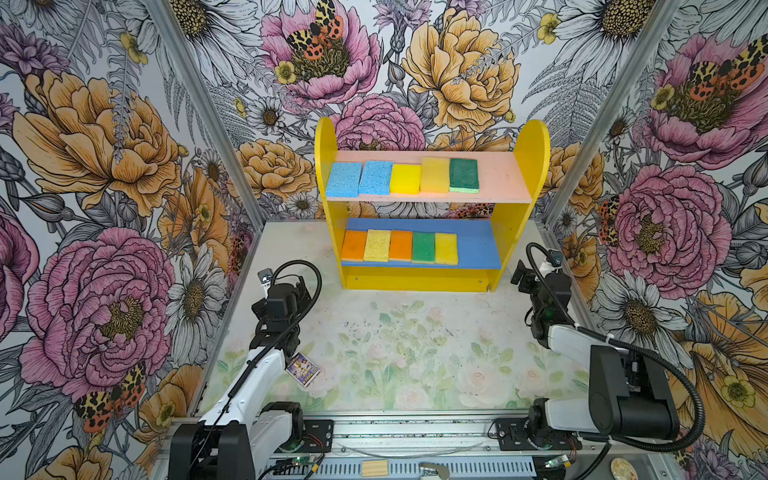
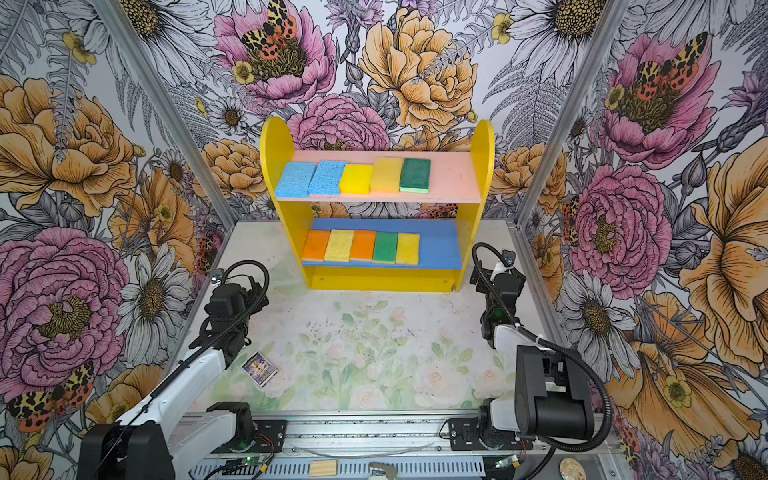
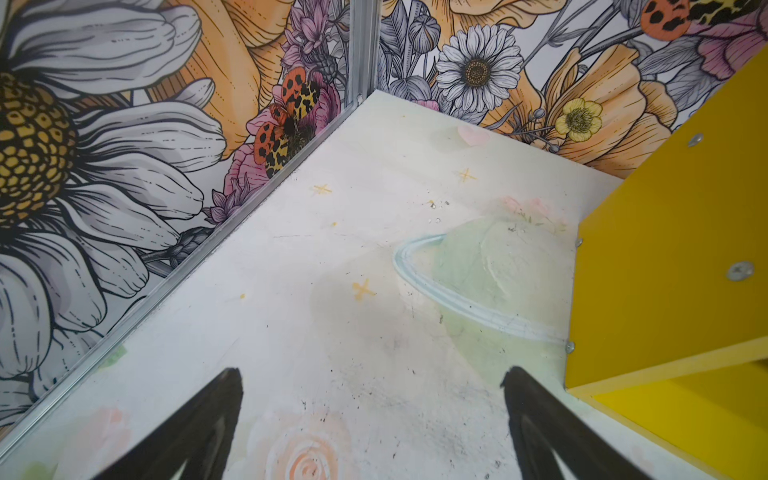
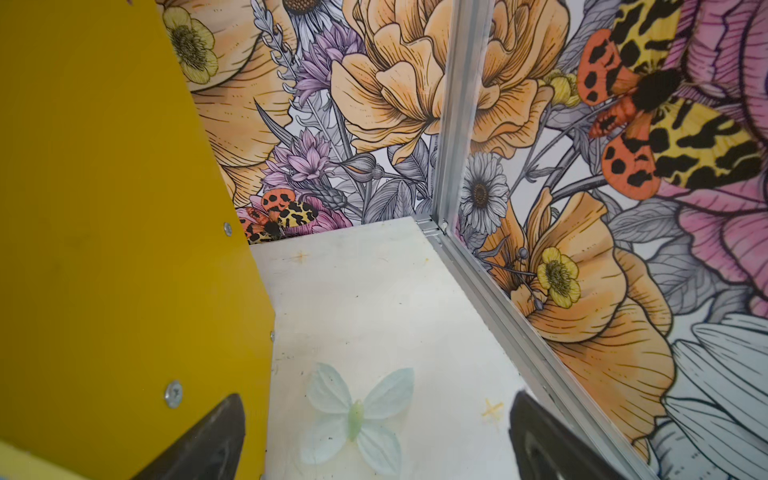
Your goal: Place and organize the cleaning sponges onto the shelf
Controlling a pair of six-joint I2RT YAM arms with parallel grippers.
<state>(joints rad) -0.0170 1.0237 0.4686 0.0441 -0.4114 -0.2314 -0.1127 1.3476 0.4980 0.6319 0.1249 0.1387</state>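
The shelf (image 1: 505, 245) (image 2: 457, 174) stands at the back middle, with yellow side panels, a pink upper board and a blue lower board. Several cleaning sponges lie in a row on the pink board, from a light blue one (image 1: 344, 179) to a dark green one (image 1: 464, 175). Several more line the blue board, from an orange one (image 1: 354, 245) to a yellow one (image 1: 446, 248). My left gripper (image 1: 299, 291) (image 3: 372, 374) hovers open and empty beside the shelf's left panel (image 3: 673, 249). Open and empty too, my right gripper (image 1: 525, 278) (image 4: 376, 397) sits beside the right panel (image 4: 104, 208).
A small purple card packet (image 1: 302, 369) (image 2: 259, 369) lies on the mat next to the left arm. A pale wooden block (image 1: 374, 468) rests on the front rail. Floral walls with aluminium posts close in the left, right and back sides.
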